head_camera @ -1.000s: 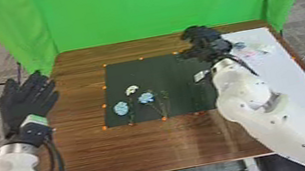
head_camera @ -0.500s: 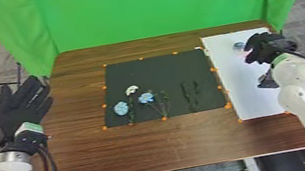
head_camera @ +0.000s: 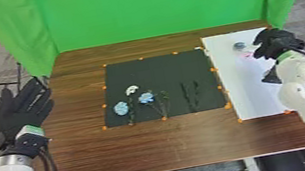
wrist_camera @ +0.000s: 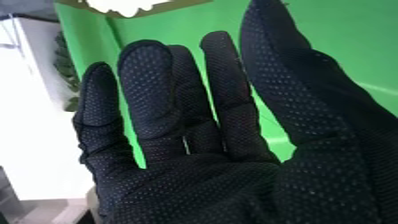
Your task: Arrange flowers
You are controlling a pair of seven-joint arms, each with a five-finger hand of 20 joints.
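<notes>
The right hand point(head_camera: 278, 42) is shifting outward from the black square mat's point(head_camera: 174, 72) far corner, hovering over the white sheet point(head_camera: 255, 98).
Its fingers are standing loosely spread, like the left hand's point(head_camera: 24, 116); pale-blue and white flowers point(head_camera: 146, 97) are still lying on the mat.

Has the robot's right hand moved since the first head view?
Yes, the right hand has moved right, from the far right corner of the black rectangular mat to the right side of the white sheet.

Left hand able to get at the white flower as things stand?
Likely yes: the left hand is open on the left, no obstacle stands between it and the white flower, and the right hand is off to the right.
</notes>
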